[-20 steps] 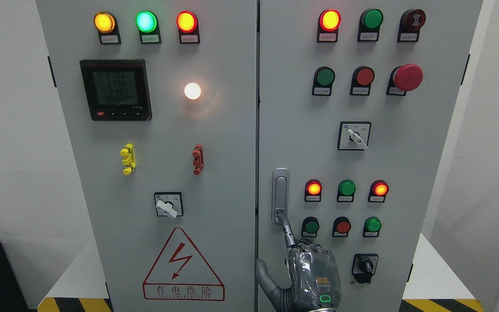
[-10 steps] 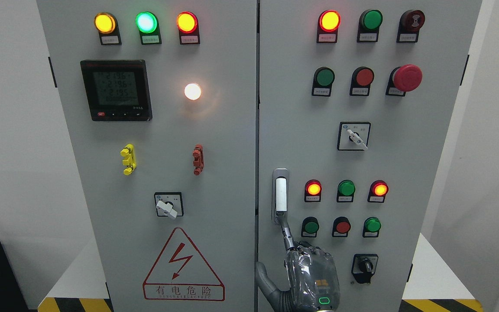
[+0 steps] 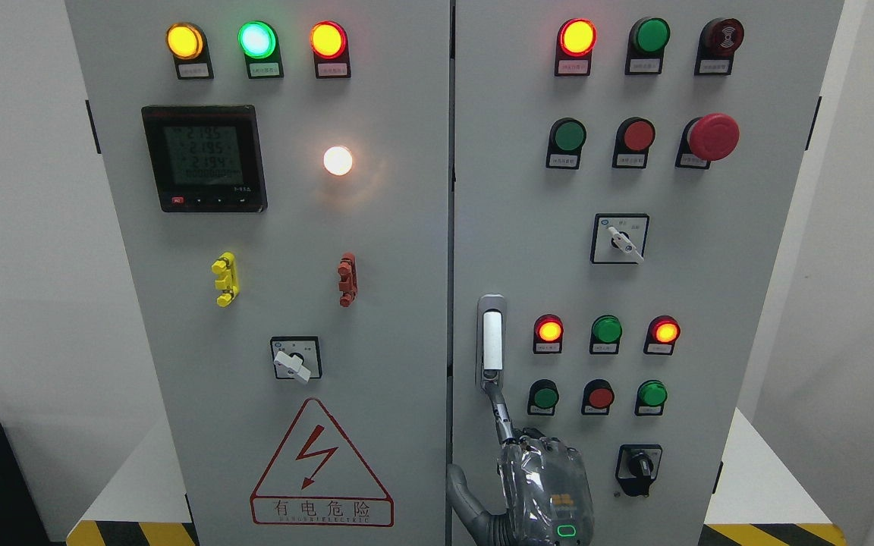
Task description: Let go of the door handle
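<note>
The grey door handle (image 3: 492,341) stands upright in its recess at the left edge of the cabinet's right door (image 3: 710,303). Its lever shows bright white and looks popped out of the recess. My right hand (image 3: 509,447) comes up from the bottom edge, back of the hand toward me. Its index finger (image 3: 499,413) is stretched up, the tip touching the handle's lower end. The thumb (image 3: 458,485) sticks out to the left near the door gap, and the other fingers are hidden. The hand grasps nothing. The left arm is out of sight.
Both doors carry lit lamps and push buttons; green and red buttons (image 3: 601,395) sit just right of the finger. A black rotary switch (image 3: 639,466) is beside the hand. A red mushroom stop button (image 3: 712,136) juts out higher up. White walls flank the cabinet.
The handle's lever has sprung out and now shows white where it lay flush and grey. My right hand has sunk slightly, its fingertip still at the handle's lower end.
</note>
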Robot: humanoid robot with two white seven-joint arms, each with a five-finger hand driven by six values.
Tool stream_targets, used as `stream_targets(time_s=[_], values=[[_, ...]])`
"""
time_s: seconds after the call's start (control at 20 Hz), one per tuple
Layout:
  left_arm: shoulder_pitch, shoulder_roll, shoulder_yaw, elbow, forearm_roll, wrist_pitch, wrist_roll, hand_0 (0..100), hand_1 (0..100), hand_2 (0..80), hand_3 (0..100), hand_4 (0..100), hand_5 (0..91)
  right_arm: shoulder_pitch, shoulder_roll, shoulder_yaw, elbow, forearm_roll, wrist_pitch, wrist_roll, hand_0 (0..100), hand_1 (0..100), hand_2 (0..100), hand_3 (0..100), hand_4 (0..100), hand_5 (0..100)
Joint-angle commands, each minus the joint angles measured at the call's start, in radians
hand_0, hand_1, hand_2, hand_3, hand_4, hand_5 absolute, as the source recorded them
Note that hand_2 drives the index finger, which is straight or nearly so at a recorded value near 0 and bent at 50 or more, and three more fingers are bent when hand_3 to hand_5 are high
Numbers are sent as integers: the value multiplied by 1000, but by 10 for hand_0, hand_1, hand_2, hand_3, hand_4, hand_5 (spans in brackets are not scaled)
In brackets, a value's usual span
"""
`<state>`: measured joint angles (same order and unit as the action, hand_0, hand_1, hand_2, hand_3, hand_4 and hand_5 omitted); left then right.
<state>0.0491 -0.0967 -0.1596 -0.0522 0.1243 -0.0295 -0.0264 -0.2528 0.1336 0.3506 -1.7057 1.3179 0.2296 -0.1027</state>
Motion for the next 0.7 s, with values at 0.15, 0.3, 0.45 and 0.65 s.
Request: stream_targets(time_s=[0.15, 0.3, 0.45, 0.65], values=[[0, 0, 0, 0, 0, 0, 0, 0, 0, 47, 107, 4, 0, 0, 0, -2, 3, -2, 0, 0, 371, 232, 0, 765, 723, 701], [0, 0, 0, 0, 0, 0, 0, 0, 0, 47, 107, 4, 0, -5, 0, -4, -5, -2, 0, -2, 371, 232, 0, 765, 723, 701], [0, 0, 0, 0, 0, 0, 0, 0, 0, 47, 105, 4, 0, -14, 0, -4, -17, -3, 0, -2, 370, 232, 0, 764, 722, 700], [0, 0, 0, 0, 0, 2, 0, 0, 0, 47, 106, 4, 0, -9, 0, -4, -29, -5, -1, -2, 369, 232, 0, 764, 723, 700]])
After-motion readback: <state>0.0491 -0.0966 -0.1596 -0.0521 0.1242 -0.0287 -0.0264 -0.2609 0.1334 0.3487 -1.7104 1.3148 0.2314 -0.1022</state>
